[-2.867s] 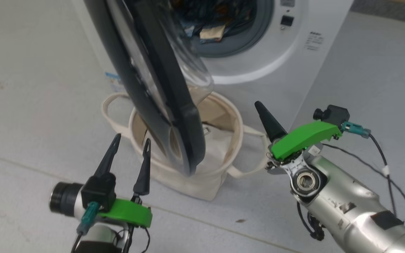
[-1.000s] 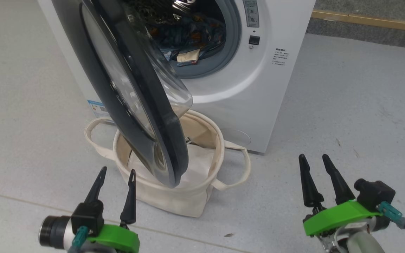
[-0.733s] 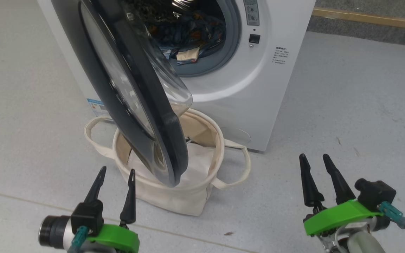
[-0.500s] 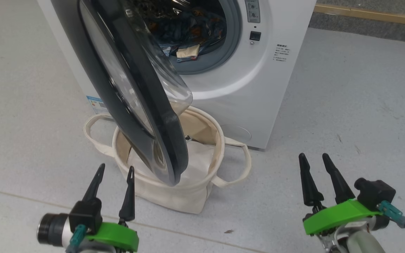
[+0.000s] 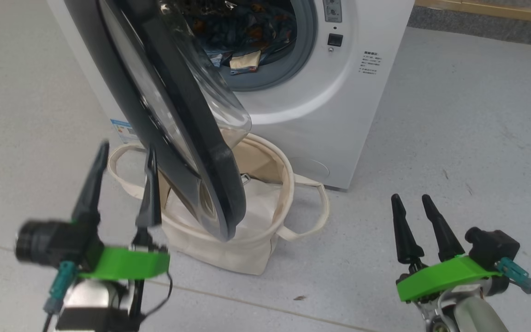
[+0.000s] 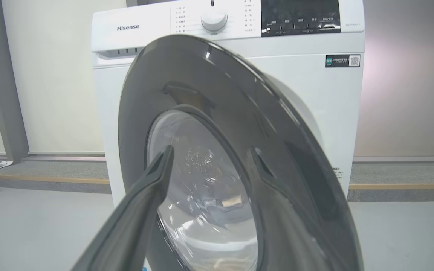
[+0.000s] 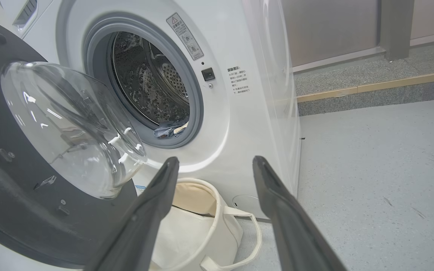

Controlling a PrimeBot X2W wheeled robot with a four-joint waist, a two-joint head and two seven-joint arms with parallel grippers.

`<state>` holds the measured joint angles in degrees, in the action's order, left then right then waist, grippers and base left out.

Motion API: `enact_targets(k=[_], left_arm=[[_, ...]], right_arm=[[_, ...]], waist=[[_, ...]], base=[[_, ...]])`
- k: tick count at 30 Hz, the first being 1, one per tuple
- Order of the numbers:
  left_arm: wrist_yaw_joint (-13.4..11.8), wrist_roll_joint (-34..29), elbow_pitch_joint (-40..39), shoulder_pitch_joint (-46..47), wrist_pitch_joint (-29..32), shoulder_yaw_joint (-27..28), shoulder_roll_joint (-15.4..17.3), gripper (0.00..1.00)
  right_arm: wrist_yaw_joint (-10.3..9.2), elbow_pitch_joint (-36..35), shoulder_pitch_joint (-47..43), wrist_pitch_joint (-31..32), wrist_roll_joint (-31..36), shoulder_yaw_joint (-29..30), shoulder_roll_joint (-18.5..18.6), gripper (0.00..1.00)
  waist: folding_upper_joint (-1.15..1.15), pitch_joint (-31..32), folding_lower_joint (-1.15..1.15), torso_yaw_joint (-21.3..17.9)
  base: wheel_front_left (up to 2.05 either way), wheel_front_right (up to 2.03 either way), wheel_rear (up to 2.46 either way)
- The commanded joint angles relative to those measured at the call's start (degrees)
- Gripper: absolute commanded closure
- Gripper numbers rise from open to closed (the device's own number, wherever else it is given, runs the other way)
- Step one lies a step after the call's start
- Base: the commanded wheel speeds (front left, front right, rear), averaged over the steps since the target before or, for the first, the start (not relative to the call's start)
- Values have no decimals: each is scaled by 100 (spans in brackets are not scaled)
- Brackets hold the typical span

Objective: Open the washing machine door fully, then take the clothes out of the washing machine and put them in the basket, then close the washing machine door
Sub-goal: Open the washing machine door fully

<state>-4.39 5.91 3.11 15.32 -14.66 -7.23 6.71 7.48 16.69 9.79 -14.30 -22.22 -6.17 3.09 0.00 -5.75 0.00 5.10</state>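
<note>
Hisense lettering (image 6: 128, 27) tops the washing machine (image 6: 315, 94), while left gripper (image 5: 127, 150) and right gripper (image 5: 410, 197) both gape wide, empty.

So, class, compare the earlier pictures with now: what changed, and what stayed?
The left claw has lifted toward the outer face of the washing machine door, open and empty. The right claw stays low and has opened. The door is still half open, the clothes in the drum, the basket below.

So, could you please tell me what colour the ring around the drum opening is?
The gasket is grey, clearest in the right wrist view.
</note>
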Motion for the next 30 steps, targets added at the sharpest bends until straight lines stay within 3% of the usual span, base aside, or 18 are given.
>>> enact_targets(k=[1,6,7,8,9,10,25,30], left_arm=[[39,31,-377,347,-34,183,62,0],[-61,52,-1059,648,-34,129,-81,0],[-95,58,-1174,701,-34,101,-115,15],[-107,64,-1268,741,-34,40,-147,73],[-107,64,-1268,741,-34,40,-147,73],[-106,71,-1348,772,-21,-44,-175,100],[-193,-26,-1093,769,891,-1447,-348,100],[-384,5,-623,644,1122,-1690,-364,100]], right_arm=[[1,-219,229,-70,-16,-130,-21,0],[1,-218,228,-70,-34,-122,-21,0],[1,-215,227,-70,-47,-121,-21,0],[1,-212,225,-70,-66,-122,-21,0],[1,-212,225,-70,-66,-122,-21,0],[1,-212,228,-70,-85,-134,-21,0],[1,-189,410,-70,-335,-136,-21,0],[1,-197,447,-70,-390,-147,-21,0]], waist=[[0,-6,0,-4],[0,-34,0,-37],[0,-38,0,-49],[0,-42,0,-62],[0,-42,0,-62],[0,-58,0,-84],[0,-387,0,-326],[0,-438,0,-331]], base=[[0,0,0],[0,0,0],[0,0,0],[0,0,0],[0,0,0],[0,0,0],[0,0,0],[0,0,0]])
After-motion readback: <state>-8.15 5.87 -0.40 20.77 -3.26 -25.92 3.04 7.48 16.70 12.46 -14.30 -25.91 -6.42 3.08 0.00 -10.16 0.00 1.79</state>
